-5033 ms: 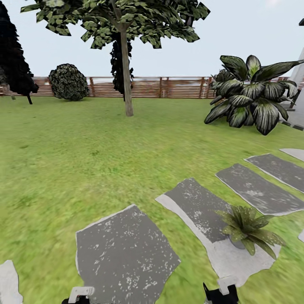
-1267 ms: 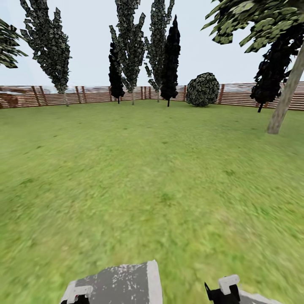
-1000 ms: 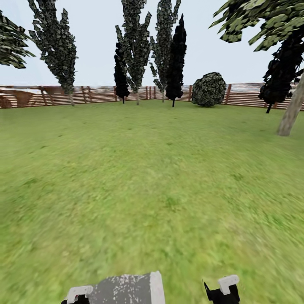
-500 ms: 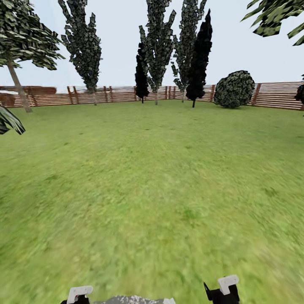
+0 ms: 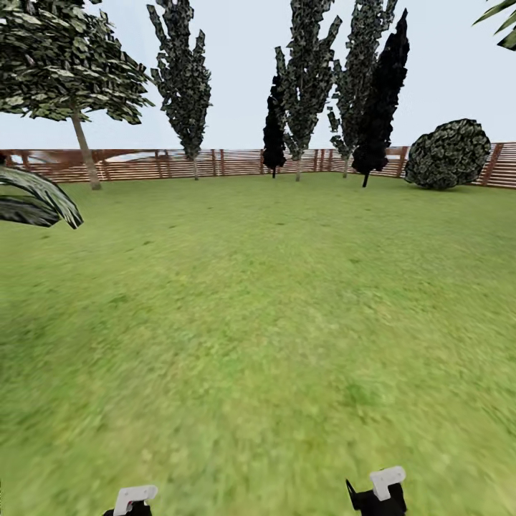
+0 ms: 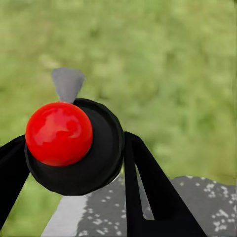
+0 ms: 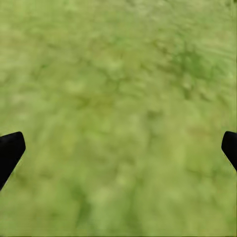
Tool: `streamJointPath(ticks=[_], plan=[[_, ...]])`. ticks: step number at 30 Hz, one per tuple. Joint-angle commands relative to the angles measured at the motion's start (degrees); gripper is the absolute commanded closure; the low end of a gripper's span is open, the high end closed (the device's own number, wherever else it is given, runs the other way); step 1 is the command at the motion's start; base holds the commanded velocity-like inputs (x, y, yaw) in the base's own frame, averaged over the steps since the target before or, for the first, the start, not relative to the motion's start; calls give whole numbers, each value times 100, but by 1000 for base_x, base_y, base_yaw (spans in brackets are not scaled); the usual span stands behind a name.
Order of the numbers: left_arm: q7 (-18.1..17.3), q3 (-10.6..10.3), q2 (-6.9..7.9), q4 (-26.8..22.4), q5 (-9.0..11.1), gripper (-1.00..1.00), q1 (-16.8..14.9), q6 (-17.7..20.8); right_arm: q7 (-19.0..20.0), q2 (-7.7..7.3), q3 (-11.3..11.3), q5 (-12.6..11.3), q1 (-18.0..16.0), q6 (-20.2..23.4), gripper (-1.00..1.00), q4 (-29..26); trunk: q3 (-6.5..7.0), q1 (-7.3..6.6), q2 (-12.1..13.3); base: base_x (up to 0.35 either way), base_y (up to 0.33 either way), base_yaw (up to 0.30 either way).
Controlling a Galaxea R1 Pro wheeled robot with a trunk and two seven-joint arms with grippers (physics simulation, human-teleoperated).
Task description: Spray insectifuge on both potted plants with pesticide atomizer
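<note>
The pesticide atomizer, a round black body with a glossy red cap and a grey nozzle, sits between the black fingers of my left gripper, which is shut on it. My right gripper is open over bare grass, its fingertips far apart. Both wrists peek in at the bottom of the head view, left gripper and right gripper. The garden lawn stretches ahead. The potted plants are out of view.
A slatted wooden fence closes the lawn at the back, with tall trees before it. A round clipped bush stands far right. A big dark leaf juts in at the left. A grey stepping stone lies under the left wrist.
The head camera has swung left: the trees and bush slid rightward, and the stepping stones and a potted plant passed out of the picture. Both grippers keep their places.
</note>
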Motion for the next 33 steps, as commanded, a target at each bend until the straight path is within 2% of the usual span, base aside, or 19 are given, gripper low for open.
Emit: streamJointPath(ticks=[1,23,33], plan=[[-55,36,-2,8,46,100,-6,-7,36,0,-48,16,-2,-20,-100,2,-5,2,-2,339,0,222],[-55,36,3,8,42,100,-9,-7,38,9,-48,16,-2,-18,-100,-3,-5,2,-2,339,0,16],[-55,36,5,8,40,100,-7,-7,36,-35,-48,14,-2,-27,-100,-16,-5,2,-2,339,0,0]])
